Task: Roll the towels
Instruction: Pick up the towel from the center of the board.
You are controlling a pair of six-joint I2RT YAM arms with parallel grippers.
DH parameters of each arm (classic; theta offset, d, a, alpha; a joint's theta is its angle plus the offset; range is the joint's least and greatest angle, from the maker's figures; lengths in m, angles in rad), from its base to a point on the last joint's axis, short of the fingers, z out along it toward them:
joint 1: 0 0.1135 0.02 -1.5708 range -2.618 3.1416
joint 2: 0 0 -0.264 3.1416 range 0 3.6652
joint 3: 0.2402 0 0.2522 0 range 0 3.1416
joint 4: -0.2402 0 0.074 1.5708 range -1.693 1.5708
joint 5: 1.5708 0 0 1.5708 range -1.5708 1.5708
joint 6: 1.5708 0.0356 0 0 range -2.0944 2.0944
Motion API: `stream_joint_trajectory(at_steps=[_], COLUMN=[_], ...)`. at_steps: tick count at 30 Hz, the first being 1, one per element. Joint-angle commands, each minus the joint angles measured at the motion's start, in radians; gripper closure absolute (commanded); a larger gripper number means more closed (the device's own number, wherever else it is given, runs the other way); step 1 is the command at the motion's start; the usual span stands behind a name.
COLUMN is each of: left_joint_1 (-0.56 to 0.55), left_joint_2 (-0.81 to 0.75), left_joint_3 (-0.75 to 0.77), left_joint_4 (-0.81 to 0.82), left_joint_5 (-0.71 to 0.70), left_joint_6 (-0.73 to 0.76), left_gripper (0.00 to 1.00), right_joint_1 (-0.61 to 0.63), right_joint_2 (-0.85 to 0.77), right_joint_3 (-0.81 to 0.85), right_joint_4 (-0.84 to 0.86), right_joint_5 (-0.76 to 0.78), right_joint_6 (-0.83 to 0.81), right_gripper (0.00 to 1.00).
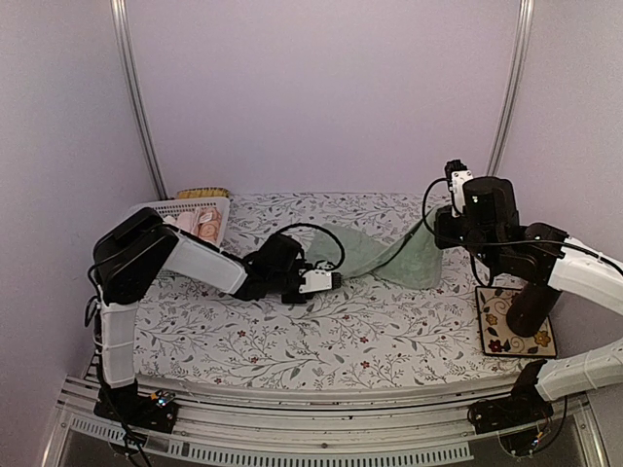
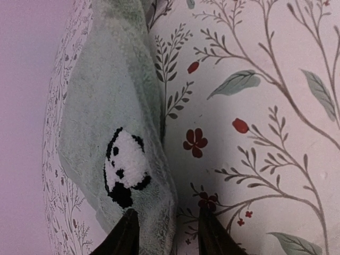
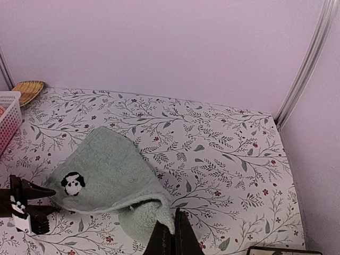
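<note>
While the right fingers (image 3: 186, 240) stand pinched shut on a raised corner of the mint towel (image 1: 375, 255), the left fingers (image 2: 126, 236) stand parted astride its corner by the panda mark (image 2: 125, 167), gripping nothing. We judge the step in hand to be spreading this towel flat on the table (image 1: 292, 331) before rolling. The next move calls for the left fingers to close on that corner and draw it taut. Open room lies toward the front edge. The basket (image 1: 170, 209), holding the orange towel (image 1: 204, 222), crowds the left rear.
</note>
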Motion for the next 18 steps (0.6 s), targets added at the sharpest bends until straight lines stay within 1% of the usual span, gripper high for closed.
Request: stream_joint_trajectory(at_steps=[1,3,11,13,14,15,16,18], left_joint_1=[-0.024,-0.025,-0.018,-0.011,-0.007,-0.001,0.006,0.021], left_joint_2=[0.071,0.083,0.083,0.088,0.092,0.099,0.106,0.105], left_joint_3=[0.014,0.017,0.021,0.029,0.036,0.05,0.071,0.093], left_joint_4=[0.018,0.014,-0.073,-0.1,-0.114,-0.133,-0.154,-0.182], left_joint_5=[-0.073,-0.079,-0.124,-0.125,-0.125,-0.128,-0.131,-0.136], left_joint_6=[0.013,0.013,-0.005,-0.015,-0.021,-0.028,-0.038,-0.063], left_gripper=[0.6,0.61,0.74,0.82,0.89,0.98,1.0,1.0], right_joint_1=[-0.008,-0.007,-0.017,-0.023,-0.026,-0.029,-0.034,-0.048], right_joint_2=[-0.013,-0.015,-0.029,-0.035,-0.037,-0.037,-0.037,-0.032], right_joint_3=[0.029,0.029,0.032,0.031,0.029,0.028,0.027,0.022], right_joint_4=[0.013,0.015,0.016,0.017,0.018,0.017,0.019,0.021], right_joint_5=[-0.007,-0.007,0.001,0.001,0.0,0.0,0.0,-0.008], right_joint_6=[-0.005,-0.004,-0.016,-0.017,-0.018,-0.018,-0.019,-0.022], right_gripper=[0.98,0.98,0.98,0.98,0.98,0.98,0.98,0.98])
